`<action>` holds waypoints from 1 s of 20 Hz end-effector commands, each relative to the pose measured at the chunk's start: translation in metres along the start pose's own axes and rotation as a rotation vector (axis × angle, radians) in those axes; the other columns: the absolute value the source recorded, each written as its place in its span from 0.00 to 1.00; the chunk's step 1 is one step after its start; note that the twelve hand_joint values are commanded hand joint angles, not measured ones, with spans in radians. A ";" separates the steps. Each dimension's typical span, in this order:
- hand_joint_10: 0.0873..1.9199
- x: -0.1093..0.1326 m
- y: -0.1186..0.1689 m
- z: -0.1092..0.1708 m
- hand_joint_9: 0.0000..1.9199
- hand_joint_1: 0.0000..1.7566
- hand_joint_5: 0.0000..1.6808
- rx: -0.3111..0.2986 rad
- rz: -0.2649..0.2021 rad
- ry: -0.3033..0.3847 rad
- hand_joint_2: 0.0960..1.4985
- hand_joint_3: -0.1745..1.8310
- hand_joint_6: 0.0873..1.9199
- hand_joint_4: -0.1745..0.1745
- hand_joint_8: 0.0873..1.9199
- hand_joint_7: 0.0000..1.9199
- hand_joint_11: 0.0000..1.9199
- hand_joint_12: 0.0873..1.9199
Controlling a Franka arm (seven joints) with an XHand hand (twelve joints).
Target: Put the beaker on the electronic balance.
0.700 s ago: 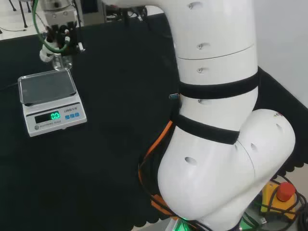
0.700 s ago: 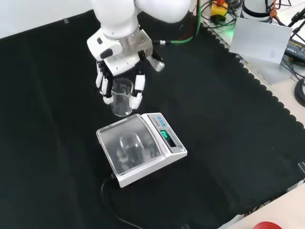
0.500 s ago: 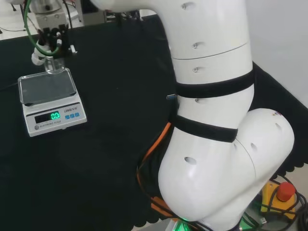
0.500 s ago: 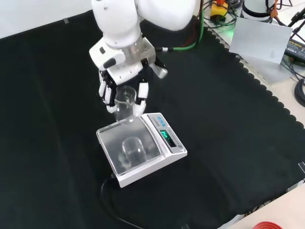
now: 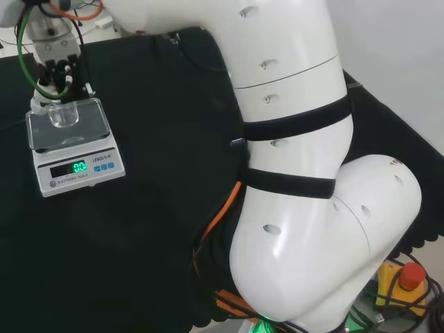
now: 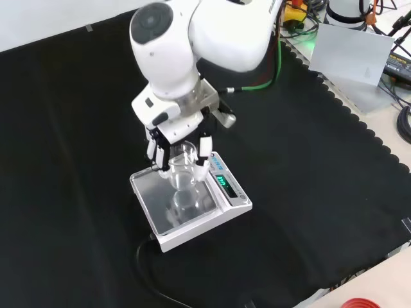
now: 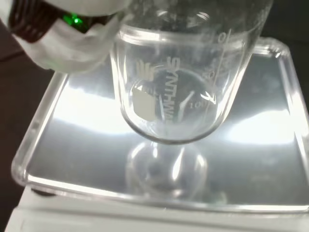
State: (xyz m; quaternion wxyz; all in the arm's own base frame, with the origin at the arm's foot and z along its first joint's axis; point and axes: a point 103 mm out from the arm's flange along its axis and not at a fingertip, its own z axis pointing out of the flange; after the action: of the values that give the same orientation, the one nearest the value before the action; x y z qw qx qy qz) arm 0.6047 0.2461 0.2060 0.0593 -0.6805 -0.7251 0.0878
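beaker (image 6: 183, 168) upright in the hand (image 6: 172, 146), fingers curled round its sides. it sits over the balance (image 6: 192, 204) pan; wrist view shows its base (image 7: 166, 121) just above the pan (image 7: 96, 140), reflection below. contact unclear. worktop (image 6: 308, 192) black cloth.

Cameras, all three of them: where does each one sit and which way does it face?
Head view: behind and above the arm's base, looking over the big white arm links at the electronic balance.
Front view: in front of the arm, looking down on the black cloth; the hand enters from the top.
Wrist view: at the wrist, looking past the palm at the beaker above the pan.
Shared: all three show the beaker over the balance.
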 end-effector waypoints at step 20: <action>0.42 -0.002 0.002 0.023 0.37 0.52 0.15 0.015 -0.046 -0.018 0.27 0.35 0.27 0.51 0.45 0.24 0.26 0.68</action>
State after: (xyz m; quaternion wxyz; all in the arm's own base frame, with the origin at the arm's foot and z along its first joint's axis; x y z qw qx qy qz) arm 0.6050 0.2479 0.1771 0.0685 -0.6684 -0.7323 0.1109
